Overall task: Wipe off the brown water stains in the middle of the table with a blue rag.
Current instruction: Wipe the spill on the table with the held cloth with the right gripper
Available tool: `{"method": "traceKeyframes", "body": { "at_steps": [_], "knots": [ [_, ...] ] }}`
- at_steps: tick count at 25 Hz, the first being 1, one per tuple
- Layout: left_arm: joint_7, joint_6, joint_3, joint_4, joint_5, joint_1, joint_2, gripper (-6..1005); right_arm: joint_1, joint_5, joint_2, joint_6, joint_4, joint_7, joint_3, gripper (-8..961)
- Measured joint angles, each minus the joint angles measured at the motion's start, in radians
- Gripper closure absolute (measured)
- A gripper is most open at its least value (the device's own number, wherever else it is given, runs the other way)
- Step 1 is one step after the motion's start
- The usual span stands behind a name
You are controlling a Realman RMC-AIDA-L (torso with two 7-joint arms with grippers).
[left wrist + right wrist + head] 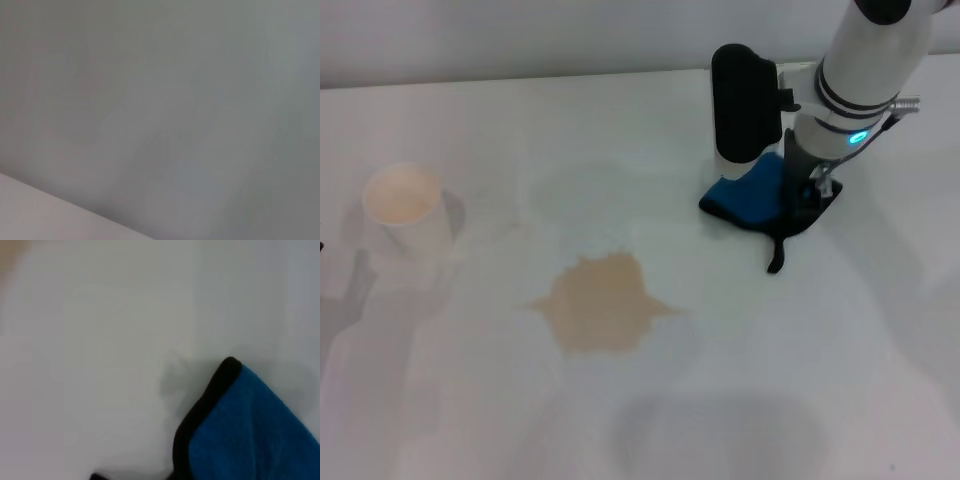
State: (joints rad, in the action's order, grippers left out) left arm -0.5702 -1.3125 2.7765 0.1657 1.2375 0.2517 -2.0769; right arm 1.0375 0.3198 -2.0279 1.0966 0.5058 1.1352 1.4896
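The brown water stains form one tan blotch with pointed edges in the middle of the white table. The blue rag with black edging lies at the back right, and its thin black strap trails toward me. My right gripper is down on the rag's right side, up and to the right of the stain. The right wrist view shows a corner of the rag on the bare table. My left gripper is out of view, and its wrist view shows only a plain grey surface.
A white paper cup stands at the left of the table, well left of the stain. The right wrist's black housing stands over the rag's far edge. A faint wet sheen shows on the table behind the stain.
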Motion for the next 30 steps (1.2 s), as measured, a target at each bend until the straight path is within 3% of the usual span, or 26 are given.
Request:
{"method": "traceKeyframes", "body": {
  "at_steps": [7, 18, 30],
  "knots": [
    [-0.013, -0.002, 0.000, 0.000, 0.000, -0.004, 0.001, 107, -0.064, 0.140, 0.000, 0.138, 0.127, 0.007, 0.037, 908],
    [-0.025, -0.002, 0.000, -0.003, 0.000, 0.001, 0.003, 107, -0.274, 0.382, 0.000, 0.226, 0.458, -0.084, 0.286, 911],
    [-0.025, 0.001, -0.002, -0.003, 0.000, 0.007, 0.003, 107, -0.293, 0.552, 0.001, 0.208, 0.491, -0.085, 0.411, 910]
  ]
}}
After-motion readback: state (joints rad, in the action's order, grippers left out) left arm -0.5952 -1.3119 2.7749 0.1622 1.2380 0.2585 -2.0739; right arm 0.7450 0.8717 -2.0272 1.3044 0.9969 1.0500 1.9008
